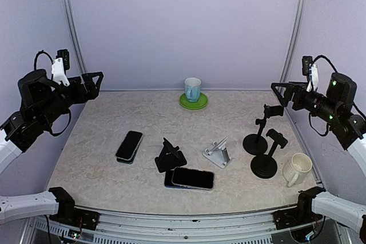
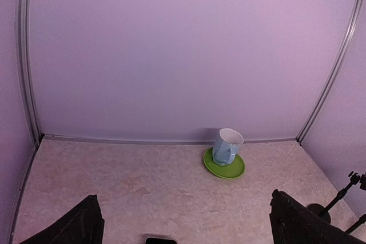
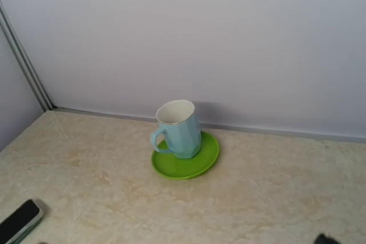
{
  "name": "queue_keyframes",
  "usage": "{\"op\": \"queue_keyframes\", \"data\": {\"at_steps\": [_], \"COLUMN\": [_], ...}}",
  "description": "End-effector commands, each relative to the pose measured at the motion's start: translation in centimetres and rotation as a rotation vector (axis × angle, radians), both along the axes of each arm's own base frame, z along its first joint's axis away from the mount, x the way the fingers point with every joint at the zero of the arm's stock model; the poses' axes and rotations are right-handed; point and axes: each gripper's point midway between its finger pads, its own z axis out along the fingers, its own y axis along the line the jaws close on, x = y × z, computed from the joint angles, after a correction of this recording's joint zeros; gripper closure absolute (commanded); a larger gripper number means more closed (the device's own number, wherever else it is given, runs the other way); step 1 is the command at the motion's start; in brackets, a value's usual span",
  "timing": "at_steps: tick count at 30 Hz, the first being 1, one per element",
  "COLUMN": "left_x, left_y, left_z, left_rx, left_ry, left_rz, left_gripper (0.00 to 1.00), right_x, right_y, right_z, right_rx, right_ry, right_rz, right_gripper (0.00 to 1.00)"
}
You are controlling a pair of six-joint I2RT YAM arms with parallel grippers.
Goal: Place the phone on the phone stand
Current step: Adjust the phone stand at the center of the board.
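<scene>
Left tool (image 1: 93,86), right tool (image 1: 278,94): both wide, empty, raised above the tabletop (image 1: 114,119).
Phone (image 1: 193,178) lies flat at 5 o'clock of black stand (image 1: 170,156), just beside it. Advice: pinch its long edges, lower squarely.

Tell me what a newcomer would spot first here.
The blue mug on its green plate at the back centre stands out. Mid-table, a dark phone lies flat in front of a black stand. The left claw and right claw hang open, high at either side.
</scene>
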Motion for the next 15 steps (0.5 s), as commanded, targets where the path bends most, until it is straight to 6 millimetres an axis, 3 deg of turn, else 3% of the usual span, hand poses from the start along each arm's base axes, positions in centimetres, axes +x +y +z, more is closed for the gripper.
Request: {"op": "queue_keyframes", "data": {"at_steps": [1, 9, 15], "left_x": [-0.3, -2.2, -1.4], "left_y": [0.0, 2.6, 1.8], "left_z": [1.1, 0.9, -0.8], "left_rx": [-0.017, -0.102, -0.077], "left_ry": [-0.026, -0.170, -0.108], "left_rz": [-0.006, 0.070, 0.054], "left_gripper": [0.01, 0.01, 0.01], "right_x": [0.0, 0.4, 0.1], "right_y": [-0.4, -1.1, -0.3], "right_z": [0.9, -1.4, -2.1], "right_rx": [0.006, -0.070, -0.077], "right_ry": [-0.038, -0.018, -0.019], "right_rz": [-0.009, -0.047, 0.002], "right_gripper": [0.00, 0.00, 0.00]}}
